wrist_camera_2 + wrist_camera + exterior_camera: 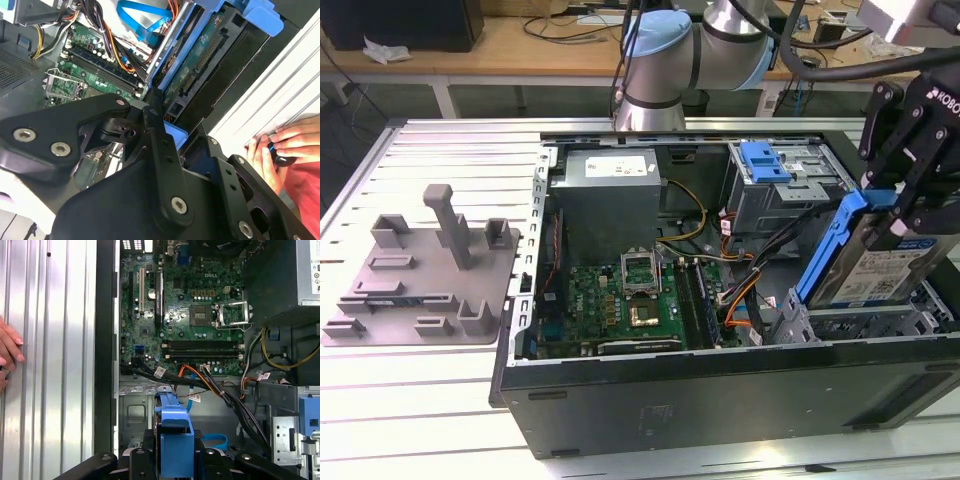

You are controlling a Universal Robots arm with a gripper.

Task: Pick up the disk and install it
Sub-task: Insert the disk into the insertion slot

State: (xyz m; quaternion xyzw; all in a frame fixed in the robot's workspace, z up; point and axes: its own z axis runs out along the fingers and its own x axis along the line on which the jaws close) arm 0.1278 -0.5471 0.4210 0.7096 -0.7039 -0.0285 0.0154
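Blue-framed disk (885, 268) in tool (902, 212), exterior view; first wrist view catches a hand (7, 352).

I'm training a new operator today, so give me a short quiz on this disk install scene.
1. True or false: the gripper is shut on the disk.
2. The grey fixture plate lies: A) in the gripper; B) on the table, at the exterior view's left; C) on the disk.
3. In the first wrist view, what rests on the table beside the computer case?
Key: 1 true; 2 B; 3 a person's hand.
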